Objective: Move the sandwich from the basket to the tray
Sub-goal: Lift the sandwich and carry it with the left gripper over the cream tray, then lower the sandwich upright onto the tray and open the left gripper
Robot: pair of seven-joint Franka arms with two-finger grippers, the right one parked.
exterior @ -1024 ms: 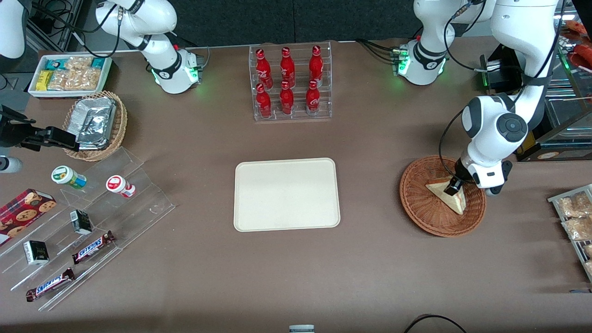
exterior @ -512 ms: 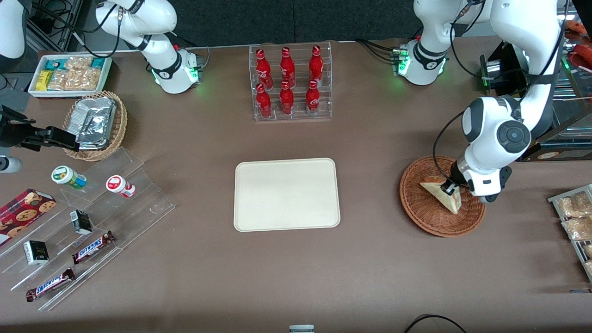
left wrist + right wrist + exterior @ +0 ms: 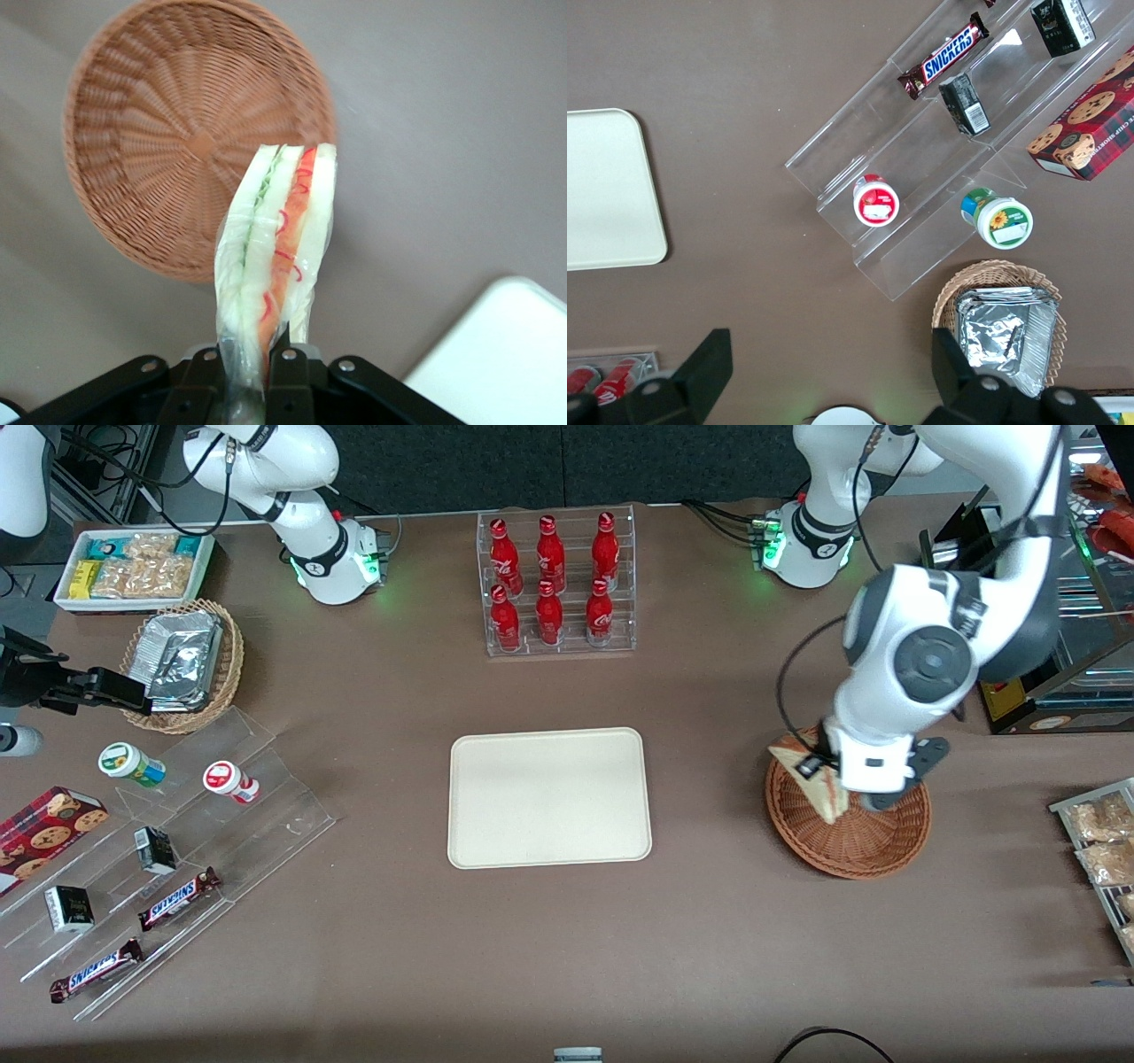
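Sandwich clenched edge-on in the jaws of the gripper, lifted clear above the rim of the wicker basket, well apart from the tray.

The worktop has a matt brown surface, evenly lit from above, with soft shadows. A dark panel runs along its edge farthest from the front camera. A glass-fronted cabinet stands at the working arm's end.
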